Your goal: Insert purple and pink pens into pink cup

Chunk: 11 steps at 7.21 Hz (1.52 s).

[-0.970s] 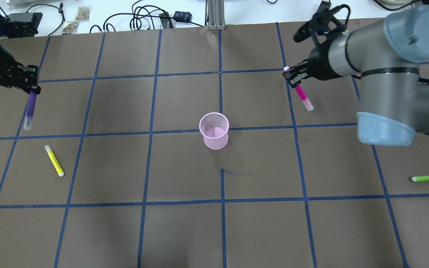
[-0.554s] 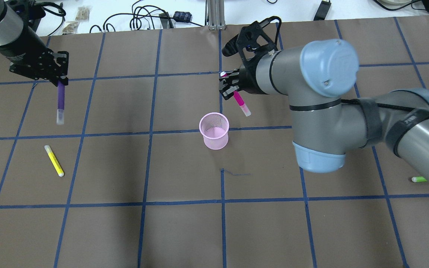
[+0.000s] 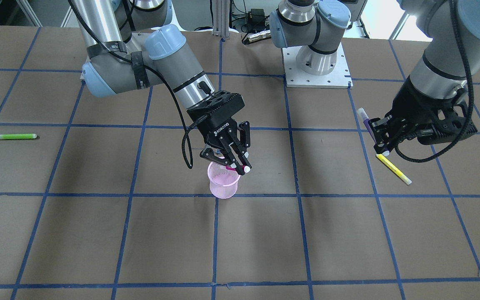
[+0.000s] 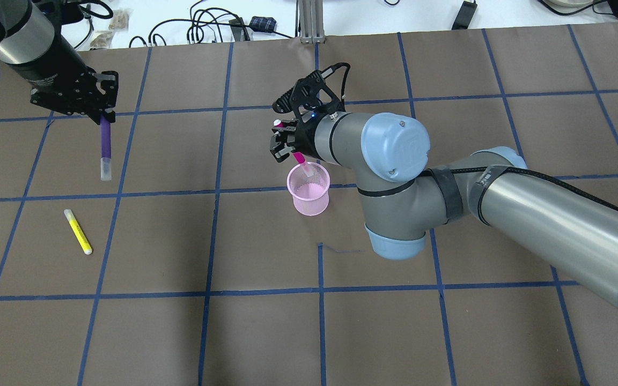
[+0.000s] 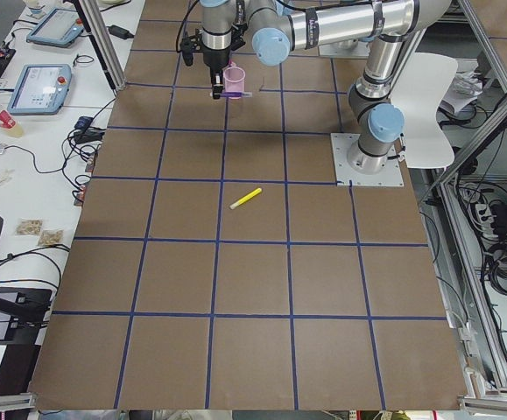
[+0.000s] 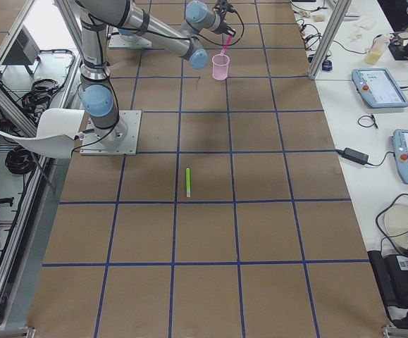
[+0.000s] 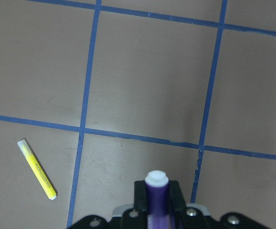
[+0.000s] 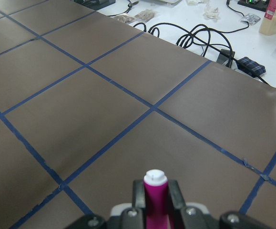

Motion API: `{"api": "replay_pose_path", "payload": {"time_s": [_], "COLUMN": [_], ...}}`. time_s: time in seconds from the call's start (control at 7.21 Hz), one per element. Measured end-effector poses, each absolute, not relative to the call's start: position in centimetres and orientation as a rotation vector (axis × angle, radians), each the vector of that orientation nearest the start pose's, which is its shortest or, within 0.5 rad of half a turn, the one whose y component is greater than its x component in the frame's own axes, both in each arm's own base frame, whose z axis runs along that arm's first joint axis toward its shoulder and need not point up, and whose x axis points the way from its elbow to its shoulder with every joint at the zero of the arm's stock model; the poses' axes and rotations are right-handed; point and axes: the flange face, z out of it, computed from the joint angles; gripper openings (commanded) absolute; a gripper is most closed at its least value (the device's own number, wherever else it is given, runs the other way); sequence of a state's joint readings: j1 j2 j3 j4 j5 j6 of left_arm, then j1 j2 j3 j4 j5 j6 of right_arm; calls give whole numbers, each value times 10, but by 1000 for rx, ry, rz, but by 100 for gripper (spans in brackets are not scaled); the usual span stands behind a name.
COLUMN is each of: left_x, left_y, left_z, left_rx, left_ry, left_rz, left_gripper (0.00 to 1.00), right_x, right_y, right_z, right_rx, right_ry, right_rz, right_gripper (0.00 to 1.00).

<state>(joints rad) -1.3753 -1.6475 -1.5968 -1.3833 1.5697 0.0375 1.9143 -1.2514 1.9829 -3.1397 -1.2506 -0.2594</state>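
The pink mesh cup [image 4: 309, 194] stands upright at mid-table, also in the front view [image 3: 223, 185]. My right gripper [image 4: 286, 143] is shut on the pink pen [image 4: 300, 160], which is tilted with its lower end at the cup's far rim. In the front view the right gripper [image 3: 229, 162] hangs just above the cup. My left gripper [image 4: 102, 111] is shut on the purple pen [image 4: 105, 145], which hangs well to the left of the cup, above the table. The wrist views show the purple pen [image 7: 157, 191] and the pink pen [image 8: 155, 191] held between the fingers.
A yellow pen [image 4: 78, 231] lies on the table below the left gripper, also in the left wrist view [image 7: 36, 169]. A green pen [image 3: 13, 136] lies far on the robot's right side. Cables and a power supply [image 4: 262, 23] lie beyond the mat's far edge.
My right arm has swung left with the pink pen, from the right side to over the cup. My left arm has moved right with the purple pen.
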Motion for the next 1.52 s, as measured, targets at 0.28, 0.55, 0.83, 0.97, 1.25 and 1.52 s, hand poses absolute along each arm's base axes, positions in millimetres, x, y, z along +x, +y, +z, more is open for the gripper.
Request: {"api": "replay_pose_path", "payload": {"time_s": [0.28,0.55,0.83,0.97,1.25,1.52], "left_x": [-28,-28,-28,-29,-35,-91], "left_y": [-546,-546,-546,-546,-547,-553], "left_z": [455,455,455,456,455,457], "left_rx": [-247,-248,-250,-257,-284,-139], "left_ry": [3119,3119,3120,3122,3131,3134], "left_rz": [-132,-133,-132,-134,-147,-295], "left_gripper": [0,0,0,0,0,0], "right_x": [346,346,343,342,333,308], "right_y": [-477,-477,-471,-471,-490,-531], "right_z": [301,289,278,278,294,330], "right_rx": [-940,-934,-922,-917,-883,-809], "right_ry": [2411,2427,2441,2450,2504,2582], "right_rz": [-1132,-1122,-1099,-1103,-1123,-1082], "right_gripper": [22,51,100,100,100,100]}}
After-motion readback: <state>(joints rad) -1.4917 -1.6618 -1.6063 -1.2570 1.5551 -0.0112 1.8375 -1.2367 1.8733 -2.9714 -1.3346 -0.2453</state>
